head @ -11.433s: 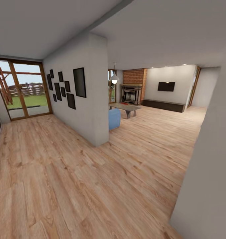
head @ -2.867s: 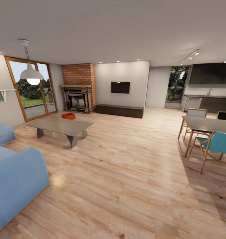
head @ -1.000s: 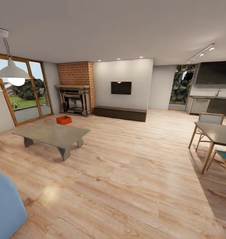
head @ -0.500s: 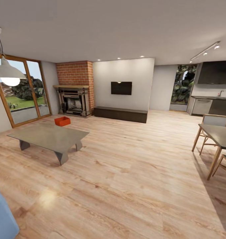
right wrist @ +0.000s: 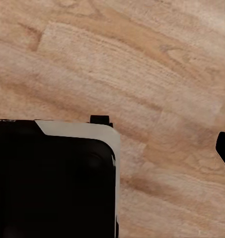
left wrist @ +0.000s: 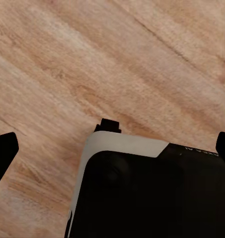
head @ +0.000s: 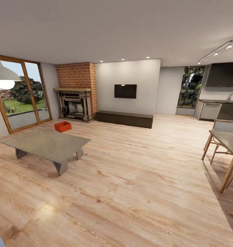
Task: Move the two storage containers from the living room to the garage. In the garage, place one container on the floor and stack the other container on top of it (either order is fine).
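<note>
Storage container (head: 63, 126) sits on the living room's wood floor (head: 137, 178), at about ten o'clock from you, beyond the grey low table (head: 47, 145) and near the brick fireplace (head: 75, 103).

Your left gripper (left wrist: 112, 148) hangs over bare planks with its dark fingertips (left wrist: 3, 151) spread wide to the frame's edges, gripping nothing. Your right gripper shows one fingertip (right wrist: 224, 148) at the frame's edge; the other is cut off, so you cannot tell how far it gapes. You can make out one red-orange box. The pendant lamp (head: 3, 76) at nine o'clock and the dining table (head: 229, 144) at three o'clock are cropped.
</note>
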You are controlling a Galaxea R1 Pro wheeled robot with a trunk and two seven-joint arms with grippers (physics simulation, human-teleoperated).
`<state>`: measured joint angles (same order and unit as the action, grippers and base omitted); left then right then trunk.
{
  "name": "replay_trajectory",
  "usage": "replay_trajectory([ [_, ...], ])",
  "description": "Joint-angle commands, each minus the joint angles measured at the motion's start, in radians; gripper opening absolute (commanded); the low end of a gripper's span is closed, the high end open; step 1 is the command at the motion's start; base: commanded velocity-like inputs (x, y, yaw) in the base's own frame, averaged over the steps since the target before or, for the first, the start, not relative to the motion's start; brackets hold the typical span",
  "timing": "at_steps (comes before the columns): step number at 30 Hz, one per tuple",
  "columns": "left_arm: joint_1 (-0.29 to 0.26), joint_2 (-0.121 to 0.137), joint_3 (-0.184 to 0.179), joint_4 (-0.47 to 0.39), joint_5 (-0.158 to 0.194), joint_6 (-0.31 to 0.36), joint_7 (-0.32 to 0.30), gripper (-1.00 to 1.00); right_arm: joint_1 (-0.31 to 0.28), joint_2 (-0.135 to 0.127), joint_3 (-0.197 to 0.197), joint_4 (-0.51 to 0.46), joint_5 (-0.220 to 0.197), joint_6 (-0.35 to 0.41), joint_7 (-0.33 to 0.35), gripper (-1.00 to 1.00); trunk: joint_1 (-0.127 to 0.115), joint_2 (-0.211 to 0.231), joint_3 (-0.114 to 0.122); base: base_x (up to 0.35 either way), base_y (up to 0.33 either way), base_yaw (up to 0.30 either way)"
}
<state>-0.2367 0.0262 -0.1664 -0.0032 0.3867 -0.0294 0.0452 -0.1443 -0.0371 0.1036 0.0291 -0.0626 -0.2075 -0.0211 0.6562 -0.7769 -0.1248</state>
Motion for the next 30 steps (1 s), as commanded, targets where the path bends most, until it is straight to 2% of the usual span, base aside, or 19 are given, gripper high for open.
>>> replay_trajectory([
  [1, -0.001, 0.000, -0.009, 0.000, 0.008, -0.002, 0.002, 1.00, -0.001, 0.000, 0.008, 0.003, -0.006, -0.006, -0.002, 1.00, 0.001, -0.001, -0.002, 0.323, 0.000, 0.000],
  [30, -0.001, 0.000, -0.009, 0.000, 0.008, -0.003, 0.002, 1.00, -0.001, 0.000, 0.008, 0.003, -0.006, -0.006, -0.002, 1.00, 0.001, -0.001, -0.002, 0.323, 0.000, 0.000],
])
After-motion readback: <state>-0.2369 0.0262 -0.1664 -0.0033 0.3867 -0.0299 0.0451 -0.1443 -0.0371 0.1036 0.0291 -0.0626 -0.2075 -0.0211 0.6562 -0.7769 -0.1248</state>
